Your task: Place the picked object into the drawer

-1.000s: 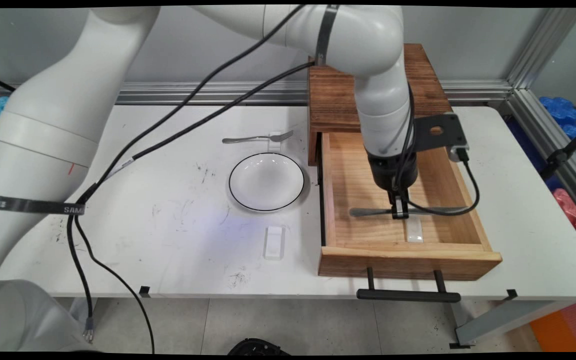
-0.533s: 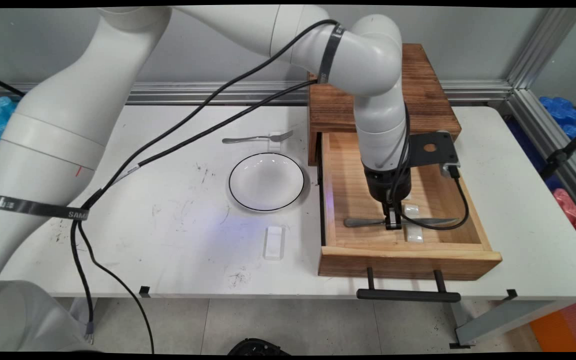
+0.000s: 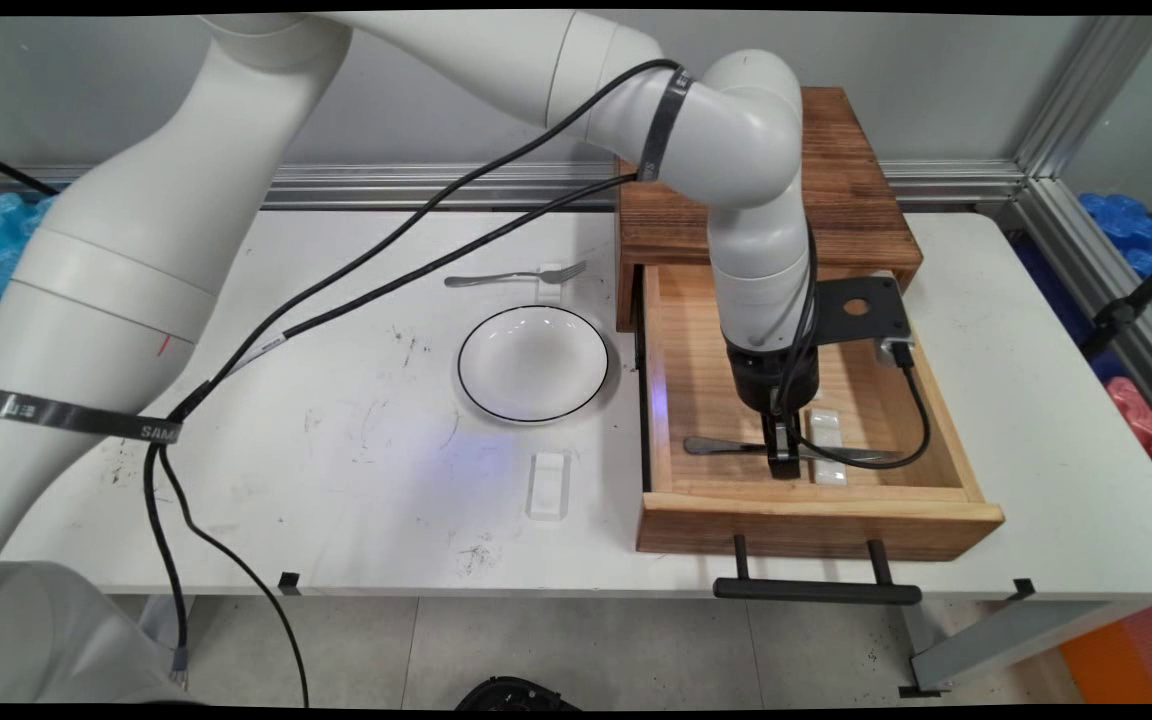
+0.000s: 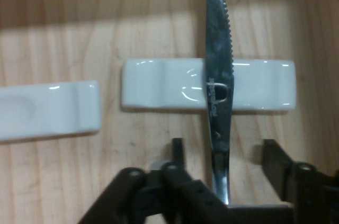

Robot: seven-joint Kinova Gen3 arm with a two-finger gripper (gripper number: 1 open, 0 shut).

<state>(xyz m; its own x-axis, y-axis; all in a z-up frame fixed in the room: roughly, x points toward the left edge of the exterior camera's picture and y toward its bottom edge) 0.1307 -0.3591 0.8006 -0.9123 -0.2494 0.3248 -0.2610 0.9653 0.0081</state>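
Your end effector [image 4: 226, 151] hangs released astride the knife [image 4: 218, 75], its blade across the white rest [image 4: 159, 90] at twelve o'clock, inside the drawer [image 3: 816, 510].

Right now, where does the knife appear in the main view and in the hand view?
Main view: the knife lies crosswise in the open wooden drawer, near its front wall, under the hand.
Hand view: the knife runs top to bottom, right of centre.
Shared landmark: the white rest under its blade.
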